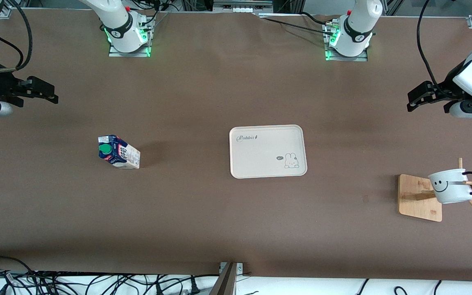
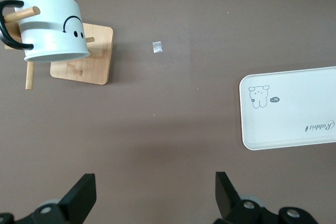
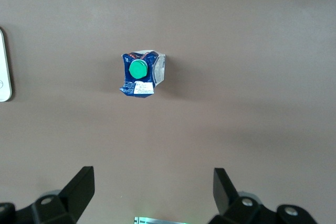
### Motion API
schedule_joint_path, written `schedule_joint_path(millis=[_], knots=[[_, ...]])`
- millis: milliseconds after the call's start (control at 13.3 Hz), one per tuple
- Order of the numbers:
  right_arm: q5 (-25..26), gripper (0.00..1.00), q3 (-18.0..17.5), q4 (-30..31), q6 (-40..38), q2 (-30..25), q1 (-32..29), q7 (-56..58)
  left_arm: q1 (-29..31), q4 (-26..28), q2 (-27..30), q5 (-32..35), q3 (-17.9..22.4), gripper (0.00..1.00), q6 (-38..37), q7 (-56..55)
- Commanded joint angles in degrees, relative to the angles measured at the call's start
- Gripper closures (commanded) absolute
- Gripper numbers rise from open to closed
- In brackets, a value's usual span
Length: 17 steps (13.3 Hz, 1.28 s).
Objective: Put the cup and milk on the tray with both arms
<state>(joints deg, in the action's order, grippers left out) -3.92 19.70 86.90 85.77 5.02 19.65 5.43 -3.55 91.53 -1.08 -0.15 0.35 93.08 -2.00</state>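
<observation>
Front view shows us the left claw (image 1: 411,102) up in the air over bare desk (image 1: 219,221) at the left arm's end, and the right claw (image 1: 53,93) likewise over bare desk at the right arm's end. Both arms wait, well apart from everything they are meant to carry.

From the left wrist view we see the left claw (image 2: 155,198) released, its two black fingers (image 2: 81,195) spread wide with nothing between them. Out past them the cup (image 2: 50,27) hangs on a peg of a wooden rack (image 2: 84,61), its black handle looped over the peg and its smiley face showing. In the front view we find the cup (image 1: 451,186) and rack (image 1: 418,196) near the left arm's end, nearer to the camera than the tray (image 1: 266,151).

From the right wrist view we see the right claw (image 3: 154,195) also released, fingers (image 3: 79,190) wide and holding nothing. Below it the milk (image 3: 140,73) stands on the desk, green cap up. In the front view the milk (image 1: 118,151) sits toward the right arm's end, well apart from the tray.

We see the tray lying flat at mid-desk between milk and cup, bare but for its "Rabbit" lettering and bunny drawing.
</observation>
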Motion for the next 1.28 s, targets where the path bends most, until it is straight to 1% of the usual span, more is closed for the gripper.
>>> schedule_joint_path(millis=[0, 376, 527, 602, 677, 828, 978, 1129, 1204], knots=[[0.3, 0.00, 0.1, -0.7, -0.4, 0.2, -0.1, -0.4, -0.1, -1.8, -0.7, 0.8, -0.1, 0.00, -1.1, -0.4], [0.3, 0.00, 0.1, -0.7, -0.4, 0.2, -0.1, -0.4, -0.3, -2.2, -1.2, 0.9, -0.3, 0.00, -1.6, -0.2], [0.3, 0.00, 0.1, -0.7, -0.4, 0.2, -0.1, -0.4, -0.4, -3.5, -2.9, -1.1, -0.2, 0.00, -1.7, -1.2], [0.3, 0.00, 0.1, -0.7, -0.3, 0.2, -0.1, -0.3, -0.4, -5.3, -4.7, -1.3, -0.2, 0.00, -1.8, -1.3], [0.3, 0.00, 0.1, -0.8, -0.3, 0.2, -0.1, -0.3, -0.3, -6.6, -7.4, -1.2, -0.2, 0.00, -2.3, -1.1], [0.3, 0.00, 0.0, -0.9, -0.3, 0.2, -0.1, -0.3, -0.4, -7.9, -8.9, -0.6, -0.2, 0.00, -1.9, -0.2], [0.4, 0.00, 0.0, -0.9, -0.2, 0.2, -0.1, -0.2, 0.6, -6.7, -9.4, -0.6, -0.2, 0.00, 0.6, -2.4], [0.8, 0.00, 0.0, -0.9, 0.2, 0.2, -0.1, -0.2, 2.3, -3.7, -8.6, -0.6, 0.2, 0.00, 3.2, -9.2], [1.3, 0.00, 0.0, -0.9, 0.3, 0.2, -0.1, -0.2, 3.2, -2.1, -7.2, -0.6, 0.2, 0.00, 4.0, -13.4]])
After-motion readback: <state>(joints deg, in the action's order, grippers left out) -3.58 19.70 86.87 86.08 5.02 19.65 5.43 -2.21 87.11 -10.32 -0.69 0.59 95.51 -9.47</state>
